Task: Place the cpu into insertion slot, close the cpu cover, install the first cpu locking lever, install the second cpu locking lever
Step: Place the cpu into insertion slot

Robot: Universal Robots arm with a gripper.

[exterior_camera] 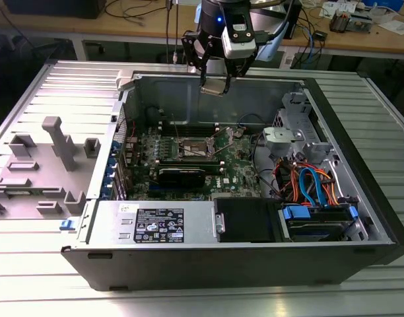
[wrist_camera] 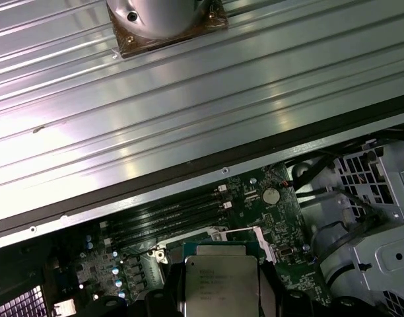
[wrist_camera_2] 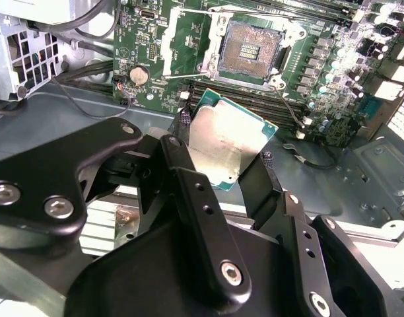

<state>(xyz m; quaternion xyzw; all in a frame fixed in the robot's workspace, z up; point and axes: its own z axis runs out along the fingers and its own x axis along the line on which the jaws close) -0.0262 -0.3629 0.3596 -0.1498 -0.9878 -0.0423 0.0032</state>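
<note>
My gripper [exterior_camera: 215,84] hangs above the back wall of the open computer case [exterior_camera: 109,257], shut on the cpu [exterior_camera: 213,87]. In the second wrist view the cpu [wrist_camera_2: 225,145], a flat square chip with a dull metal top, sits tilted between the black fingers [wrist_camera_2: 183,173] of the gripper [wrist_camera_2: 222,152]. The insertion slot [wrist_camera_2: 251,51] lies bare on the green board beyond it, well apart from the chip. Beside the slot the cpu cover [wrist_camera_2: 169,49] is swung open, and thin wire levers stand loose around it. In the first wrist view the cpu [wrist_camera: 220,284] hides most of the socket.
Long black memory slots [wrist_camera_2: 255,99] run next to the socket. A black fan shroud [exterior_camera: 245,218] and a drive cage with blue and orange cables [exterior_camera: 314,185] fill the case's front right. Grey plastic fixtures [exterior_camera: 57,145] stand on the ribbed table at the exterior view's left.
</note>
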